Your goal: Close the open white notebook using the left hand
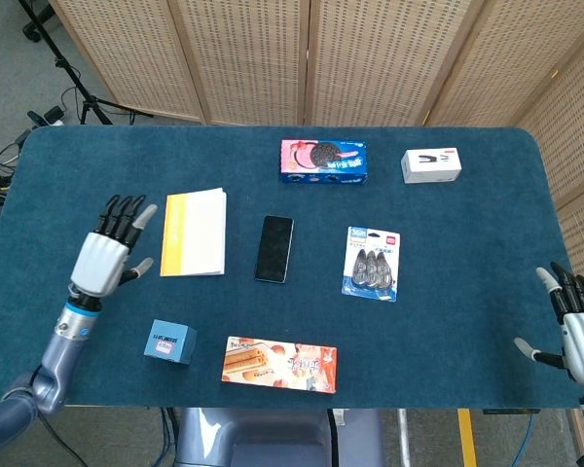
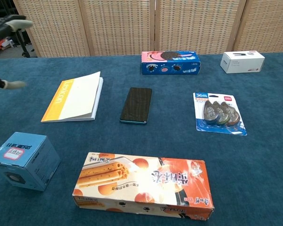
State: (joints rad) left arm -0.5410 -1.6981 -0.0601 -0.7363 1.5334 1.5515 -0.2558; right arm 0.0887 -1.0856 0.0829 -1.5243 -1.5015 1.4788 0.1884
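The white notebook (image 1: 195,233) lies shut on the blue table, its white cover with a yellow spine strip facing up; in the chest view the notebook (image 2: 75,96) is left of the phone. My left hand (image 1: 109,253) hovers open to the left of it, fingers spread, apart from the cover. Only the fingertips of the left hand (image 2: 7,23) show at the top left edge of the chest view. My right hand (image 1: 579,331) hangs open at the table's near right corner, holding nothing.
A black phone (image 1: 274,248) lies right of the notebook. A small blue box (image 1: 169,341) and a long snack box (image 1: 278,364) sit near the front edge. A cookie box (image 1: 323,161), a white stapler box (image 1: 431,165) and a blister pack (image 1: 373,264) lie further right.
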